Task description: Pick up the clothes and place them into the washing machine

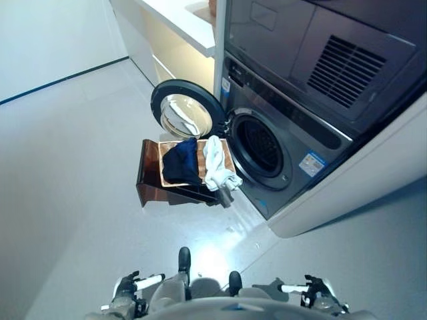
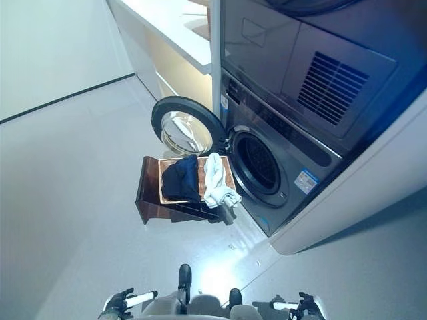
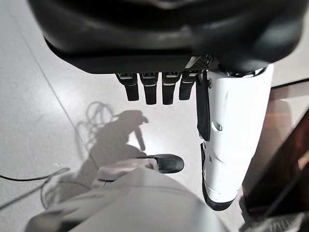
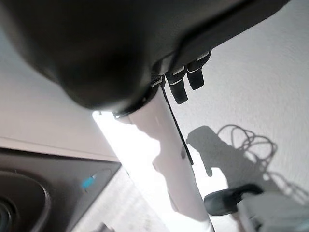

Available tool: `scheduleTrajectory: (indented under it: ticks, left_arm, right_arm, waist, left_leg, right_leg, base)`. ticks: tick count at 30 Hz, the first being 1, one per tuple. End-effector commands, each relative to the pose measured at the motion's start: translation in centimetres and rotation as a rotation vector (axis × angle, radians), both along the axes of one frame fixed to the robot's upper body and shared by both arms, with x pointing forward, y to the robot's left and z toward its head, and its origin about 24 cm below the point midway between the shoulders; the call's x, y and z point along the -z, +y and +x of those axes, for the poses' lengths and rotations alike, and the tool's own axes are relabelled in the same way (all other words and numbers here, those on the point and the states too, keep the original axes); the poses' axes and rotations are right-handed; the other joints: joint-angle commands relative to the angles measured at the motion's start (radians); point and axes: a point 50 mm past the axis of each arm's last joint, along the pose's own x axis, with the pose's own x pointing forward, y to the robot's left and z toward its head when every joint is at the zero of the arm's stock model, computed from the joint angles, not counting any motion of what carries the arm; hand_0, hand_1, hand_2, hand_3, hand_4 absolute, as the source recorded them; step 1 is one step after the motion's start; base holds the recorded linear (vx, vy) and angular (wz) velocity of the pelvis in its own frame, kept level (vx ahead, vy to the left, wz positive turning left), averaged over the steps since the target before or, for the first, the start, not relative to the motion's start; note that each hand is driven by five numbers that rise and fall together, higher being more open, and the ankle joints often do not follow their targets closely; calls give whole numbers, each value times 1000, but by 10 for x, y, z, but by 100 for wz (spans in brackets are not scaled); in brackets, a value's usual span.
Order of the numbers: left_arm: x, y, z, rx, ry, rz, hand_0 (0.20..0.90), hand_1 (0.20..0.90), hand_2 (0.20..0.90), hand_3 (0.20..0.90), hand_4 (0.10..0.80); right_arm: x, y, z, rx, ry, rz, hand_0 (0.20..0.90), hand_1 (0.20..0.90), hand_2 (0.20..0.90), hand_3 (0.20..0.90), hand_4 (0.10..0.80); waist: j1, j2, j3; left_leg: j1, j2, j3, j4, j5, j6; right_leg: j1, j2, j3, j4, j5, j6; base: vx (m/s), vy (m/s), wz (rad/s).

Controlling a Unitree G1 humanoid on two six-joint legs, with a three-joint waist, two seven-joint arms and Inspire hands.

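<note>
A dark navy garment (image 1: 180, 163) and a white garment (image 1: 217, 163) lie side by side in a wicker basket on a low brown wooden stand (image 1: 148, 179) on the floor. Right behind it is the grey washing machine (image 1: 287, 143), its round door (image 1: 187, 110) swung open to the left and its drum opening (image 1: 260, 147) dark. My left hand (image 1: 127, 290) and right hand (image 1: 313, 291) hang low at the near edge, well short of the clothes. In the wrist views the left hand (image 3: 169, 34) and right hand (image 4: 111, 43) have straight fingers and hold nothing.
A second grey appliance (image 1: 320, 47) with a vent grille is stacked above the washer. A white counter (image 1: 177, 23) runs along the far wall to its left. A white panel (image 1: 373, 173) flanks the washer on the right. Pale grey floor (image 1: 73, 153) spreads to the left.
</note>
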Motion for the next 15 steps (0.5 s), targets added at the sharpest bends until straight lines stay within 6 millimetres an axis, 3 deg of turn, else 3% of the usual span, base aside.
scheduleTrajectory:
  ticks: [1, 5, 7, 9, 10, 12, 13, 14, 15]
  left_arm:
    - [-9, 1, 35, 1, -124, 27, 900, 900, 900, 900, 800]
    - [-22, 8, 68, 36, -213, 72, 900, 900, 900, 900, 800]
    - [-24, 8, 74, 40, -234, 75, 900, 900, 900, 900, 800]
    - [-27, 8, 80, 68, -246, 82, 900, 900, 900, 900, 800]
    - [-28, 7, 83, 89, -251, 83, 900, 900, 900, 900, 800]
    - [-29, 5, 86, 126, -252, 85, 900, 900, 900, 900, 800]
    - [-29, 5, 86, 126, -252, 85, 900, 900, 900, 900, 800]
    - [-29, 4, 89, 166, -251, 85, 900, 900, 900, 900, 800]
    - [-29, 4, 89, 166, -251, 85, 900, 900, 900, 900, 800]
  right_arm:
    - [-3, -1, 11, 28, -46, -21, 900, 900, 900, 900, 800]
    - [-6, 13, 40, -77, -106, -1, 900, 900, 900, 900, 800]
    - [-7, 14, 43, -92, -116, -3, 900, 900, 900, 900, 800]
    - [-7, 15, 44, -101, -115, -4, 900, 900, 900, 900, 800]
    - [-7, 14, 43, -91, -117, -4, 900, 900, 900, 900, 800]
    - [-8, 14, 46, -83, -131, -2, 900, 900, 900, 900, 800]
    - [-8, 14, 46, -84, -131, -3, 900, 900, 900, 900, 800]
    - [-8, 15, 47, -70, -138, 10, 900, 900, 900, 900, 800]
    - [-8, 15, 47, -70, -138, 10, 900, 900, 900, 900, 800]
  waist:
    - [11, -58, -26]
    - [22, -97, -14]
    - [26, -105, -13]
    - [36, -127, -21]
    - [36, -132, -18]
    - [28, -126, -6]
    - [28, -126, -8]
    - [-3, -89, 20]
    - [-3, -90, 22]
  left_leg:
    - [-108, -41, 15, 79, 65, 30]
    - [-211, -49, 46, 218, 8, 37]
    - [-229, -49, 49, 251, -14, 41]
    - [-228, -62, 60, 287, -77, 69]
    - [-208, -69, 66, 276, -90, 78]
    - [-150, -79, 68, 237, -99, 97]
    - [-152, -78, 68, 235, -97, 96]
    - [-81, -75, 50, 167, -82, 105]
    - [-79, -77, 50, 165, -81, 106]
  right_leg:
    - [140, 12, -7, 93, -124, 27]
    - [119, -18, -12, 60, -102, 47]
    - [119, -23, -11, 54, -98, 51]
    - [119, -50, -13, 87, -72, 77]
    - [98, -56, -12, 155, -20, 91]
    - [14, -43, 6, 307, 88, 101]
    - [11, -42, 6, 307, 89, 100]
    - [-106, 18, 25, 454, 105, 93]
    - [-106, 16, 25, 458, 102, 93]
  base:
    - [203, 130, -55]
    - [107, 112, -32]
    - [105, 80, 1]
    - [259, 169, -5]
    - [303, 203, -17]
    - [159, 143, -21]
    - [175, 212, -15]
    - [125, 153, -11]
    - [306, 260, -14]
